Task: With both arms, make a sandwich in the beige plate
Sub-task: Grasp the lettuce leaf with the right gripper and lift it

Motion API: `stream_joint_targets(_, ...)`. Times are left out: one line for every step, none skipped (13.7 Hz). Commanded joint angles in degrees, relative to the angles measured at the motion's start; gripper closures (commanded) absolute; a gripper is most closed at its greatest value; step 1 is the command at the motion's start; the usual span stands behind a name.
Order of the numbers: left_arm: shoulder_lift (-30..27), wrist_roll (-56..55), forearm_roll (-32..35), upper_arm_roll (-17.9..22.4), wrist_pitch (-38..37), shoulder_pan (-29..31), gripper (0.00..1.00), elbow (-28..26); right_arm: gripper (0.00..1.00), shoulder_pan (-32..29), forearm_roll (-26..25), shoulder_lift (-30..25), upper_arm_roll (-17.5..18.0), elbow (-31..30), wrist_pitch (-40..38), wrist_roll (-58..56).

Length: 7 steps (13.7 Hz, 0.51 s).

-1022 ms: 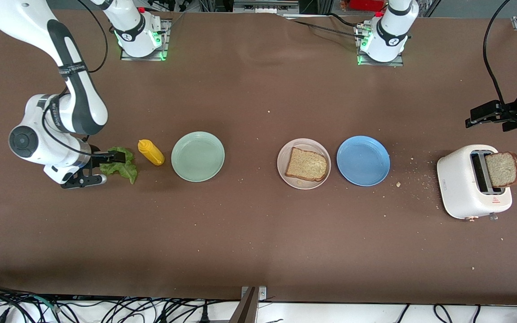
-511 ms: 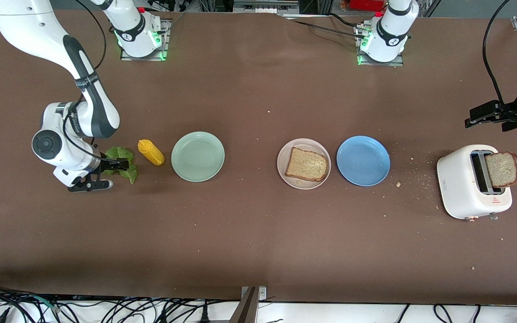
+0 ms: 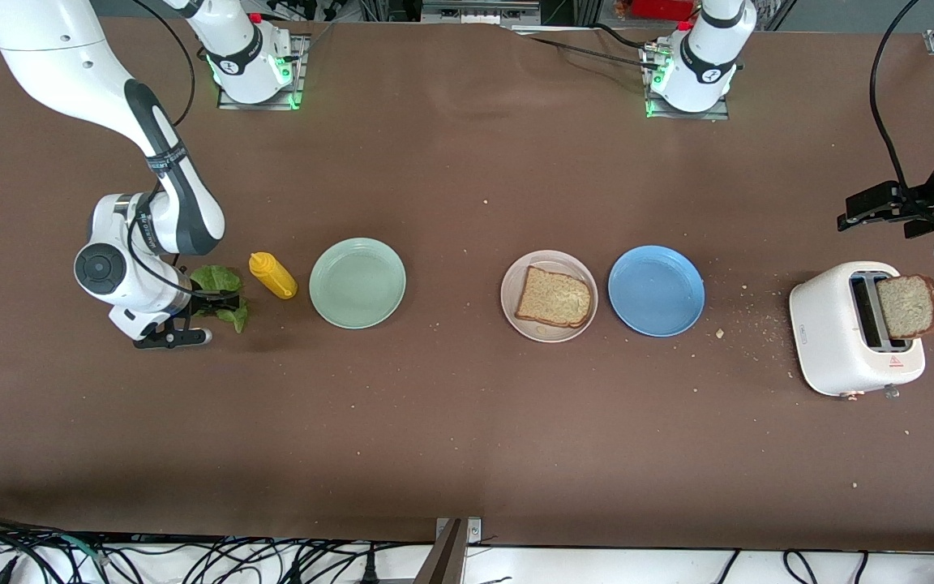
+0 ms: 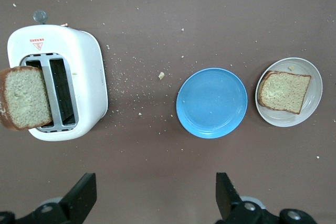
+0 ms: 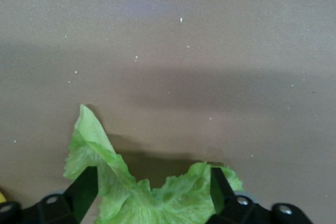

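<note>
Brown counter [image 3: 467, 422], crumb-strewn toward the left arm's end, where a white toaster [image 3: 852, 328] carries one bread slice [image 3: 909, 306] propped up at its slot. Mint-green plate [image 3: 357, 283] and blue plate [image 3: 656, 290] lie bare; between them the beige plate [image 3: 516, 312] holds the other bread slice [image 3: 554, 297], flat. Yellow squeeze bottle [image 3: 272, 275] lies beside the mint-green plate, toward the right arm's end. The lettuce leaf [image 3: 220, 285] lies on the counter just beside the bottle. Right gripper [image 3: 212, 305] is down at the leaf, jaws wide with the crinkled green between them in the right wrist view, not yet pinched. Left gripper [image 4: 157, 203] waits above the counter near the toaster, jaws wide, holding nothing. Step in hand, by my reading: seize the leaf. Close on a thick fold rather than the thin edge, lift straight to spare the bottle, then carry it over the mint-green plate to the slice on the beige plate.
</note>
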Motion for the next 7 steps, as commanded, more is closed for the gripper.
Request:
stream_joint_targets(0.05,-0.32,0.21,-0.08,-0.60,-0.33,0.00,0.52,0.66,-0.03,-0.85,-0.11,0.19,-0.67,1.28,1.24)
stream_joint_targets(0.05,-0.32,0.21,-0.08,-0.60,-0.33,0.00,0.52,0.83,-0.03,-0.85,-0.03,0.19,-0.67,1.28,1.33)
stream_joint_targets(0.05,-0.23,0.21,-0.08,-0.60,-0.33,0.00,0.52,0.97,-0.03,-0.76,-0.03,0.19,-0.67,1.28,1.42)
stream_joint_targets(0.05,-0.23,0.21,-0.08,-0.60,-0.24,0.00,0.52,1.00,-0.03,-0.76,-0.03,0.19,-0.67,1.28,1.42)
stream_joint_targets(0.05,-0.23,0.21,-0.08,-0.60,-0.24,0.00,0.52,1.00,-0.03,-0.76,-0.03,0.19,-0.67,1.28,1.42)
stream_joint_targets(0.05,-0.23,0.21,-0.08,-0.60,-0.24,0.00,0.52,1.00,-0.03,-0.76,-0.03,0.19,-0.58,1.28,1.42)
stream_joint_targets(0.05,-0.23,0.21,-0.08,-0.60,-0.24,0.00,0.52,1.00,-0.03,-0.85,-0.29,0.19,-0.58,1.10,1.24)
